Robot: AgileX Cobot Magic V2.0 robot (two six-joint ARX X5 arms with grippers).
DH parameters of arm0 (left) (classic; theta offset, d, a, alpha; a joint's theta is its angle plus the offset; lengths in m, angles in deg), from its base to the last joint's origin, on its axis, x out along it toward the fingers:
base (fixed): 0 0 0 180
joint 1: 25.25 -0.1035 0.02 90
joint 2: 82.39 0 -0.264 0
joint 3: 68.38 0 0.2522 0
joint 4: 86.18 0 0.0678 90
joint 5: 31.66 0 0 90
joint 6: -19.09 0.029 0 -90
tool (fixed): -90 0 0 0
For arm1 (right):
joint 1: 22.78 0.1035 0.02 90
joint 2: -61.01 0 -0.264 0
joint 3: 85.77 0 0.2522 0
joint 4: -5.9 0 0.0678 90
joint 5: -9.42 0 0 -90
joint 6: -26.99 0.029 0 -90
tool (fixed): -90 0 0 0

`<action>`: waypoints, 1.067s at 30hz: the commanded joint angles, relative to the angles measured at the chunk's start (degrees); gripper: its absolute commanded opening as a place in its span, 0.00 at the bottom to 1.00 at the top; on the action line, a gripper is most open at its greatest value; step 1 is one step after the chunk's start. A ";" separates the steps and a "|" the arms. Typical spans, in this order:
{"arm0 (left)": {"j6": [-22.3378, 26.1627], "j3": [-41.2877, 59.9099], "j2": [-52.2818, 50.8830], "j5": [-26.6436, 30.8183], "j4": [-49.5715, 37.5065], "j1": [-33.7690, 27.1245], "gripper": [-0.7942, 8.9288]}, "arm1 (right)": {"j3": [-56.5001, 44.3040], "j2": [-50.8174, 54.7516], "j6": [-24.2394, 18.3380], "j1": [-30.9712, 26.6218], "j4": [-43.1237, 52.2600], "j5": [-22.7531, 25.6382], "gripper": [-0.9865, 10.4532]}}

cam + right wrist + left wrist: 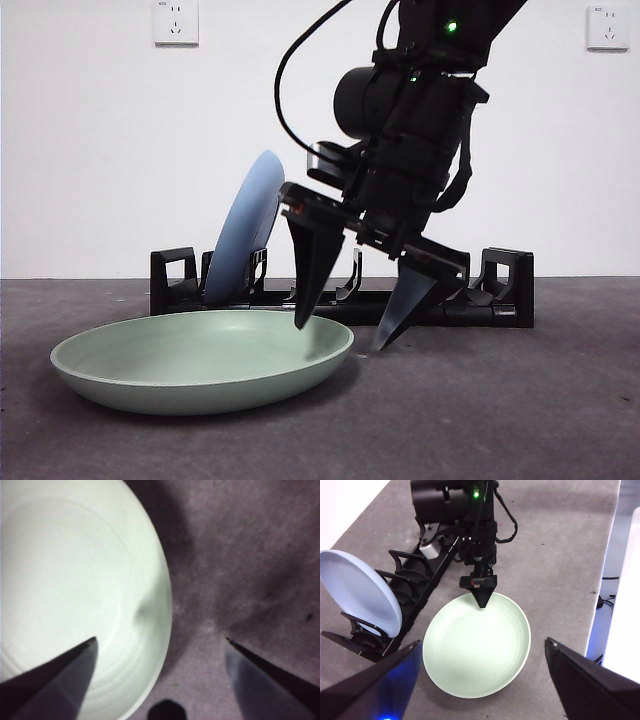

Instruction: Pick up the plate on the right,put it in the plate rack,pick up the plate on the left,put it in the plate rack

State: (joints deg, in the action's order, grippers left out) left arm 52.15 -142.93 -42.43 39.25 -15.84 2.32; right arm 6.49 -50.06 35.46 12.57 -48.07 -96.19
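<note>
Green plate (200, 360): lying flat on the grey table (520, 410), in front of the rack and toward its left half; pale green, shallow, nothing in it.
Blue plate (245, 225): standing on edge in the plate rack (505, 290), near the rack's left end, leaning a little against the dividers.
Plate rack: sitting long and low across the back of the table, black, with blocky loops at both ends; the slots to the right of the blue plate are holding nothing.
Right gripper (350, 335): hanging low over the green plate's right rim, jaws spread wide and straddling that rim, one tip above the inside of the plate, the other outside over the table. Whether either tip is touching the plate I cannot tell. In its own wrist view the rim of the green plate (165, 605) is running between the two jaws.
Left gripper (480, 680): waiting high and back from the work, jaws standing wide apart and holding nothing, looking down on the green plate (475, 650), the blue plate (357, 590), the rack (415, 580) and the right gripper (482, 597).
</note>
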 commanded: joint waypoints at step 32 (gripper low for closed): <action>6.12 0.22 6.05 8.11 4.09 14.73 0.51 | 0.79 5.11 0.50 0.50 -2.95 -2.43 0.07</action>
State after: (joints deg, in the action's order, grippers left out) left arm 56.78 -142.93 -36.46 46.55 -11.91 16.02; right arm 6.60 -46.47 36.05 13.25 -51.02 -98.16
